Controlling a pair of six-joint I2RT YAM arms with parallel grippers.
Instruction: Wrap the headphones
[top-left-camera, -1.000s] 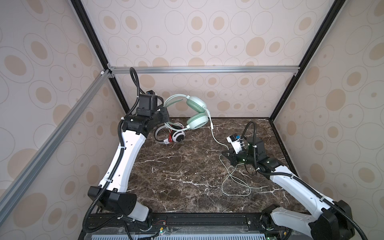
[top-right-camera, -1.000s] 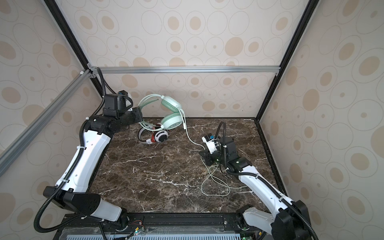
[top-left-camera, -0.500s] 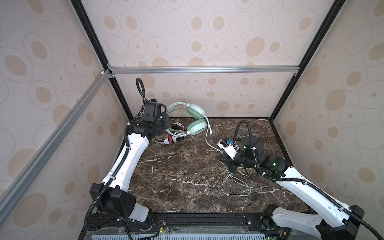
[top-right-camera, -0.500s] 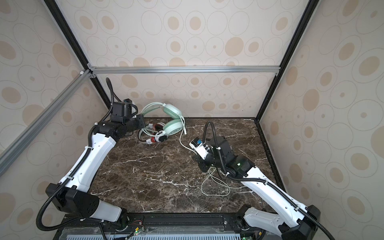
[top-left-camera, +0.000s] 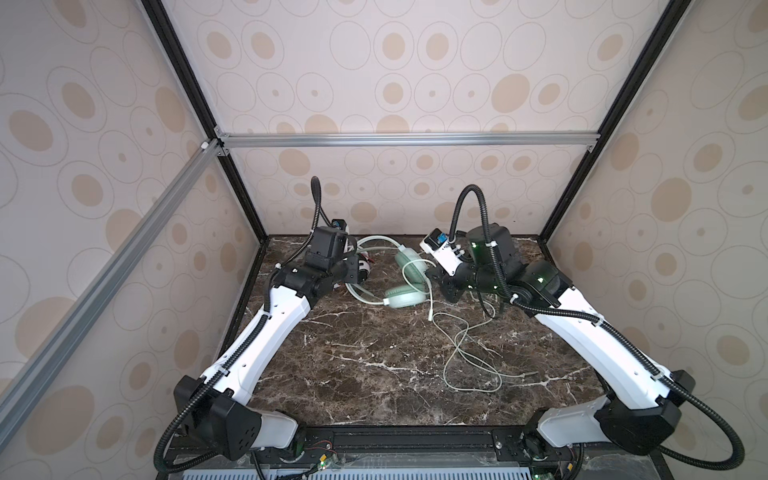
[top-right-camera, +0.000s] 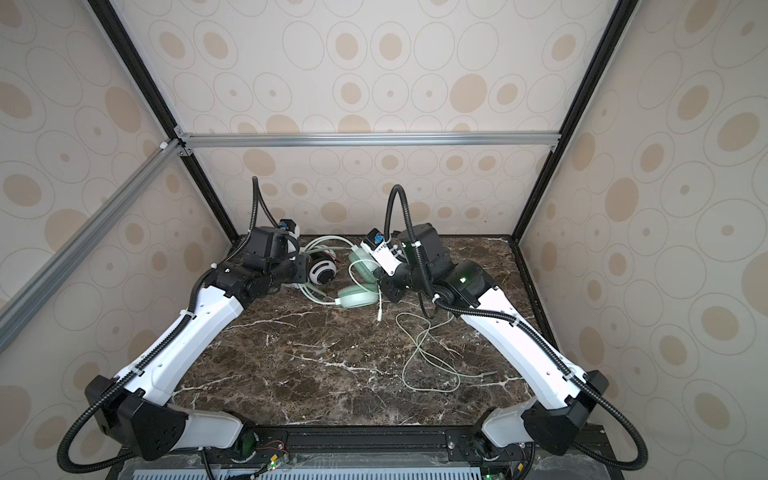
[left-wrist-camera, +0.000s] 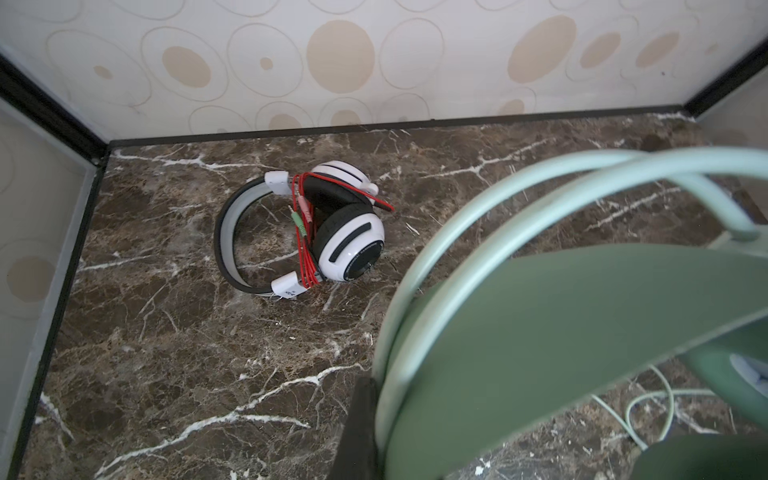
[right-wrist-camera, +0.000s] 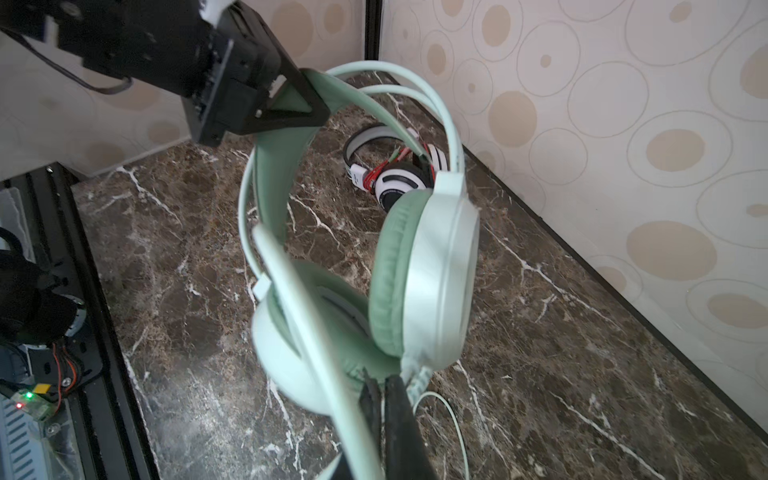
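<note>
Mint-green headset (top-left-camera: 405, 286) is held up above the desk's (top-left-camera: 353, 374) back between us: our left fingers (right-wrist-camera: 286, 120) clamp its headband (right-wrist-camera: 274, 174), our right fingers (right-wrist-camera: 399, 424) pinch its cable (right-wrist-camera: 301, 324) just beside the cup (right-wrist-camera: 440, 270), slack trailing frontward.

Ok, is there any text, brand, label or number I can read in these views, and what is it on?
No text here can be read.
White headset, dark ear cup ring: fine print runs round it, too small to read.
White headset, white slider block: a faint dark mark, blurred.
Mint-green headset: no lettering shows.
</note>
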